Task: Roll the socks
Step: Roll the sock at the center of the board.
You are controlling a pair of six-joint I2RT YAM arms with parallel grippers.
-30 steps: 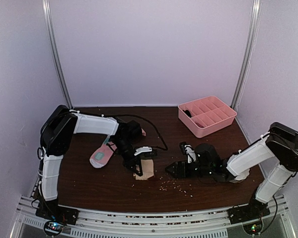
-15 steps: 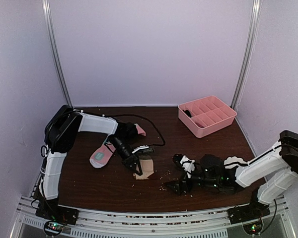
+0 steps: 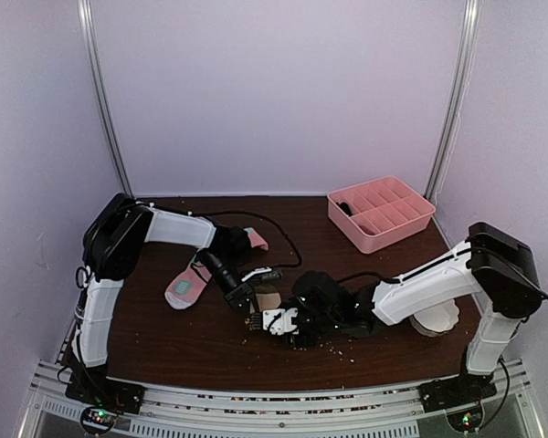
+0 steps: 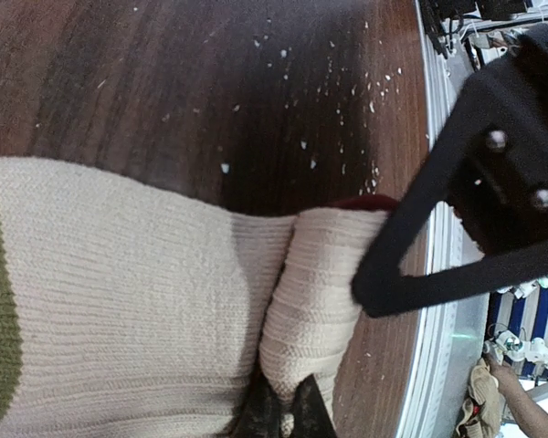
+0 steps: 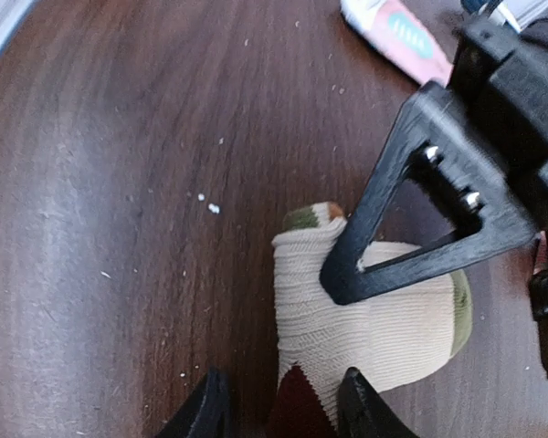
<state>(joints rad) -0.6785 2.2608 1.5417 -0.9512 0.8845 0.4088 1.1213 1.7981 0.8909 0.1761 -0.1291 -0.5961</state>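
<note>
left fingers (image 4: 301, 415) pressed together, pinching rolled edge of beige sock (image 4: 119, 301), lower centre of top view. right fingers (image 5: 205, 411) half spread, straddling its maroon end, not yet gripping. they have just swung in from right, narrowing: likely a two-handed roll next. pink sock (image 3: 184, 287) waits, left. no legible writing.

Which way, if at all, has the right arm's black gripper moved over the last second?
Yes. The right gripper has swung left, away from the pink plastic divided tray, reaching the beige knitted sock.
</note>
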